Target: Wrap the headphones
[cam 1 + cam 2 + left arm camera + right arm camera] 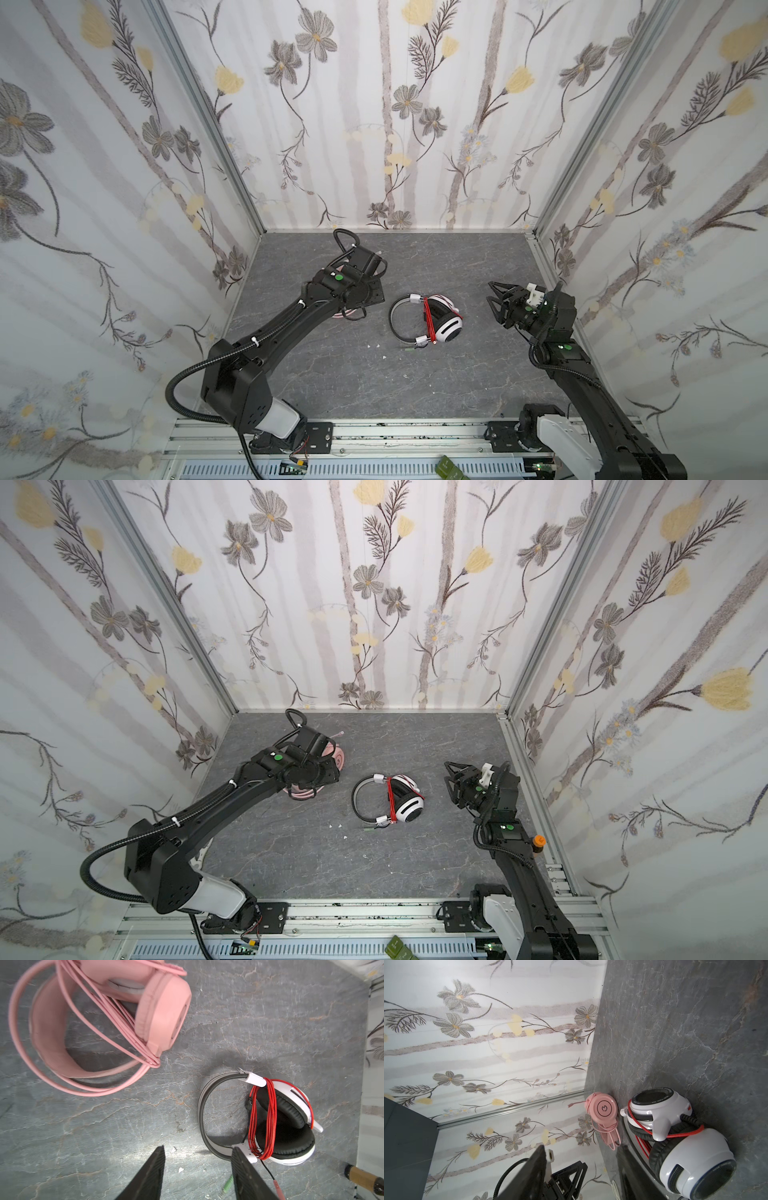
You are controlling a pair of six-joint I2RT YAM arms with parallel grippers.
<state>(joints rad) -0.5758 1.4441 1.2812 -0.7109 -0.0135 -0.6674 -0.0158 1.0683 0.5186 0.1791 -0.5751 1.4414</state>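
The pink headphones (162, 1007) lie on the grey floor with their pink cable (116, 1022) looped across the band and earcups; in both top views my left arm covers most of them (337, 757). The white-and-black headphones (441, 321) lie mid-floor, red cable (262, 1118) wound in a bundle between the yokes, with green and pink plugs (227, 1185) trailing. My left gripper (198, 1148) hovers open over bare floor between the two headsets, holding nothing. My right gripper (490, 291) stands open and empty to the right of the white headset (695, 1163), apart from it.
Flowered walls close in the floor at the back and both sides (399, 166). An aluminium rail (395, 436) with the arm bases runs along the front. Small white scraps (374, 345) lie on the floor. An orange-capped knob (539, 840) sits by the right wall.
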